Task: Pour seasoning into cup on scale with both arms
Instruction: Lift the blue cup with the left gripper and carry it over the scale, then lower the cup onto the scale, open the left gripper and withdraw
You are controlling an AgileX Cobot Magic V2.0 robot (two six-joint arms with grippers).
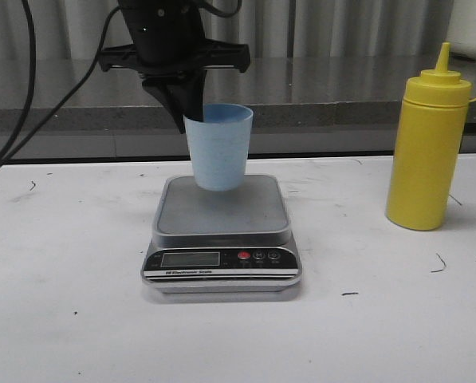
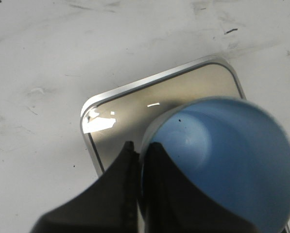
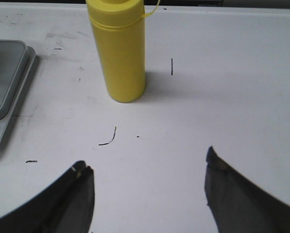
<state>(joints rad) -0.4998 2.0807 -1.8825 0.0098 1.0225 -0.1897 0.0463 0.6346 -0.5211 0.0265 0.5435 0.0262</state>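
Observation:
The pale blue cup (image 1: pixel 219 152) is upright at the back of the scale's (image 1: pixel 222 214) grey platform; I cannot tell whether it rests on it or hangs just above. My left gripper (image 1: pixel 186 118) comes down from above and is shut on the cup's rim at its left side. In the left wrist view one finger is inside the cup (image 2: pixel 222 145) and one outside, with the left gripper (image 2: pixel 142 145) over the scale (image 2: pixel 135 104). The yellow seasoning bottle (image 1: pixel 426 152) stands upright on the table to the right. My right gripper (image 3: pixel 147 162) is open and empty, short of the bottle (image 3: pixel 120 53).
The white table (image 1: pixel 70 319) carries small dark marks. A grey ledge and curtain run along the back. The scale's edge shows in the right wrist view (image 3: pixel 4 73), beside the bottle. Black cables hang at the far left (image 1: pixel 22 96).

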